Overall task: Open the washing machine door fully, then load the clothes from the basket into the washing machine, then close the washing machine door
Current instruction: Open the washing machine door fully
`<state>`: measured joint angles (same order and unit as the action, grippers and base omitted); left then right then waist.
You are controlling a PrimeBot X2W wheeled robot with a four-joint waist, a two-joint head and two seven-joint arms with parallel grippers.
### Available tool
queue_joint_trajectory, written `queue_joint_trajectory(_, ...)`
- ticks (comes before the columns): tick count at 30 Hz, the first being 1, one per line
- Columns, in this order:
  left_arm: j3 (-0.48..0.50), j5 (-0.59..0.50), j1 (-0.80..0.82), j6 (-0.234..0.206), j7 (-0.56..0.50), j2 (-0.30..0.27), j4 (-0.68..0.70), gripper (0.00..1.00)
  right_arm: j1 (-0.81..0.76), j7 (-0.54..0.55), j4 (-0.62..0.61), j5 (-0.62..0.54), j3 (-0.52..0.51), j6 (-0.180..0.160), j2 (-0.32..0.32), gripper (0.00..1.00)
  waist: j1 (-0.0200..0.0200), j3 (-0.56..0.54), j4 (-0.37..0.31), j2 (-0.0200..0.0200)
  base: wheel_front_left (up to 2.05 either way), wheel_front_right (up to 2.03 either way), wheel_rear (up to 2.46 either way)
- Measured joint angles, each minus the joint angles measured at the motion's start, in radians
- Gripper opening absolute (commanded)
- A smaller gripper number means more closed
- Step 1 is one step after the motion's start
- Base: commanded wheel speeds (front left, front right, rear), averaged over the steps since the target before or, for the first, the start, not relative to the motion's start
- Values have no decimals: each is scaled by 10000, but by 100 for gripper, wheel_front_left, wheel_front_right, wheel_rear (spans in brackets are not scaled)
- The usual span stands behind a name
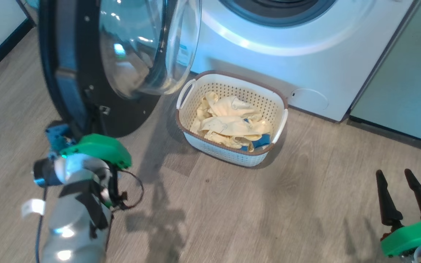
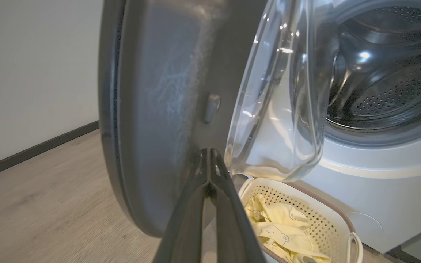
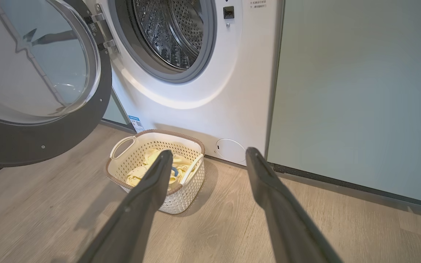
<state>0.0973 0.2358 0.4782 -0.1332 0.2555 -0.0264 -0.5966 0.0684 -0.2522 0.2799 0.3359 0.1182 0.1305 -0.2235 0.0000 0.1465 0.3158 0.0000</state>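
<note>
— Fingers?
— My left fingers (image 2: 208,157) are pressed together, tips at the inner face of the washing machine door (image 1: 71,73). My right fingers (image 3: 159,171) are spread wide.
— And the clothes (image 1: 232,120)?
— Heaped in the basket (image 1: 228,153), on the floor just before the washing machine (image 1: 305,65).

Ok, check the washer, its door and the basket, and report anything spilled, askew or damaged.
Nothing stands out. The basket stands upright on the floor before the washing machine, the clothes all lie inside it, and the washing machine door hangs open, unbroken.
</note>
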Motion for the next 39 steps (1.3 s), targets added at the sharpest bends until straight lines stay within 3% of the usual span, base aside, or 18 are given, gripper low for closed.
queue_joint_trajectory(23,3196,-69,1971,476,0,-328,-1239,0,930,0,-138,17,318,0,-734,100,1,1528,246,0,0,0,0)
queue_joint_trajectory(39,4518,-727,2756,610,0,-564,-2067,0,1188,0,-159,71,416,0,-894,100,1,2020,279,0,0,0,0)
